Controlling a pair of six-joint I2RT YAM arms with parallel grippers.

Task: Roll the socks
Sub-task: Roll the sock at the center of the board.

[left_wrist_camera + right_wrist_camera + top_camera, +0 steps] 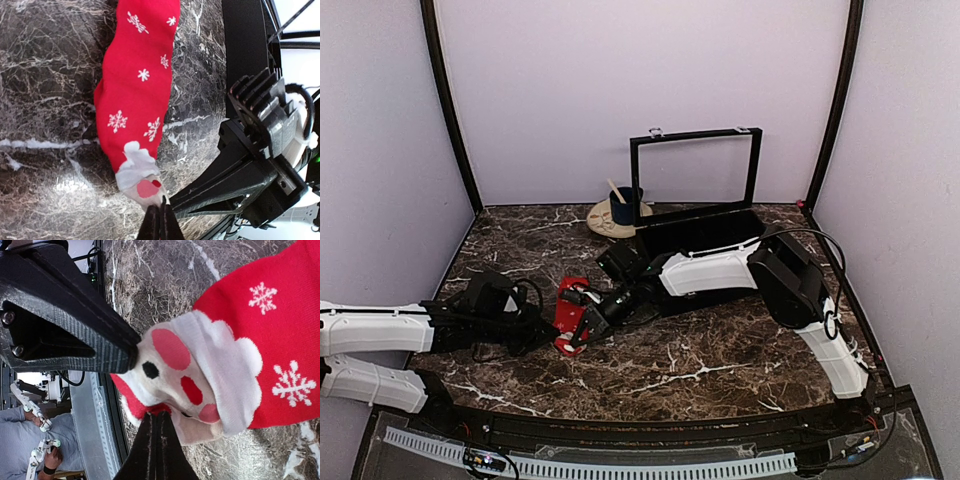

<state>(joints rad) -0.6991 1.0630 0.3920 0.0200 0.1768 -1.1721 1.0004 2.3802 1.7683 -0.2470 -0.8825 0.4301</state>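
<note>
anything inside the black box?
Lid is up; the box shows only a dark interior, nothing distinguishable in it. The right arm covers its front edge.

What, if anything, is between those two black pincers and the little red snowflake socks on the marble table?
Nothing visible does. The left gripper and the right gripper are both shut on the white-faced end of the red fabric socks with white snowflakes, tips almost meeting. The black box stands farther back, clear of them.
</note>
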